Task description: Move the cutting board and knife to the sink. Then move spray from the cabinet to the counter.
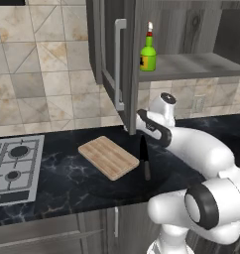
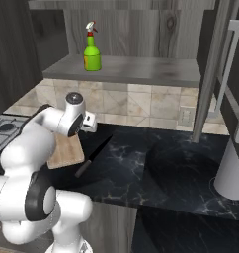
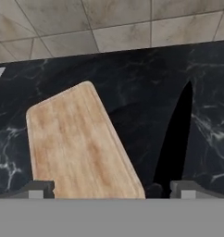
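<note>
The light-brown cutting board [image 1: 108, 157] lies flat on the black counter [image 1: 67, 181]. Just to its right lies the knife [image 1: 144, 158], black blade pointing at the wall. In the hand view the cutting board [image 3: 77, 143] and the knife [image 3: 176, 134] lie below my gripper [image 3: 113, 189], which hovers open over them with nothing between its fingertips [image 3: 40, 189]. The green spray [image 1: 148, 53] stands upright on the shelf of the open cabinet [image 1: 191, 63]; from the right it shows as the spray [image 2: 92, 49] above the arm. The sink is out of view.
The cabinet door [image 1: 108, 59] with its silver bar handle hangs open over the counter, close to my hand. A silver gas hob [image 1: 15, 168] lies left of the board. A pale cone-shaped thing [image 2: 232, 170] stands at the far right on the counter [image 2: 180, 168].
</note>
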